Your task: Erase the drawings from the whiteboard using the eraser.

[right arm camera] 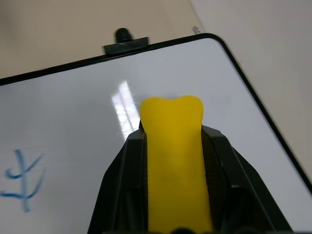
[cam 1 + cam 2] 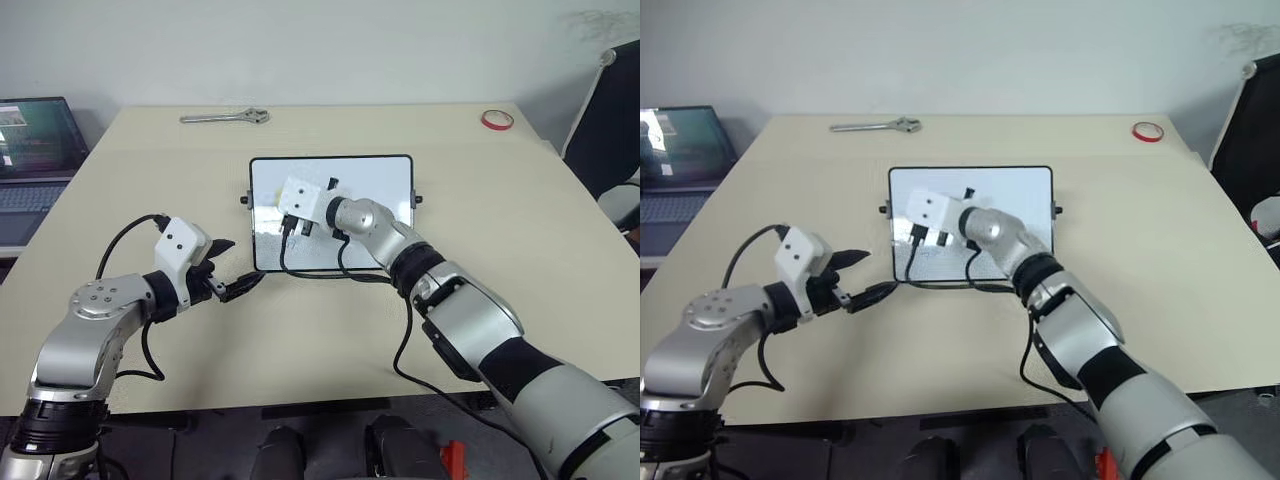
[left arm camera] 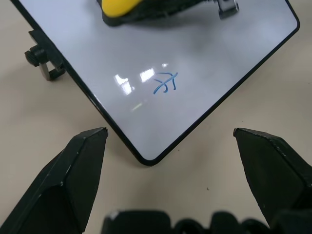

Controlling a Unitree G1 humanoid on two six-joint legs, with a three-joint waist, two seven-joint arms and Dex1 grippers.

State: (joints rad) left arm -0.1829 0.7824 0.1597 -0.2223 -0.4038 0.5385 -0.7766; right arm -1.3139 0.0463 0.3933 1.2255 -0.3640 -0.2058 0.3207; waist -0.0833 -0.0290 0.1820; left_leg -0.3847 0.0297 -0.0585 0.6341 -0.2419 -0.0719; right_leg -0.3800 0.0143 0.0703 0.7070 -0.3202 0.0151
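Observation:
The whiteboard point(image 2: 385, 185) lies flat in the middle of the table, black-framed, with a knob on each short side. My right gripper point(image 1: 171, 136) reaches over its left half, shut on the yellow eraser point(image 1: 173, 165), which has a black base point(image 3: 122, 19) close to the board surface. A small blue drawing point(image 3: 165, 83) sits near the board's near-left corner, also seen beside the eraser point(image 1: 22, 178). My left gripper point(image 2: 238, 266) hovers open just off that corner, its fingers point(image 3: 83, 161) spread with nothing between them.
A metal wrench point(image 2: 225, 117) lies at the table's far edge and a red tape ring point(image 2: 496, 120) at the far right corner. An open laptop point(image 2: 35, 150) stands off the table's left side, and a chair point(image 2: 610, 120) at the right.

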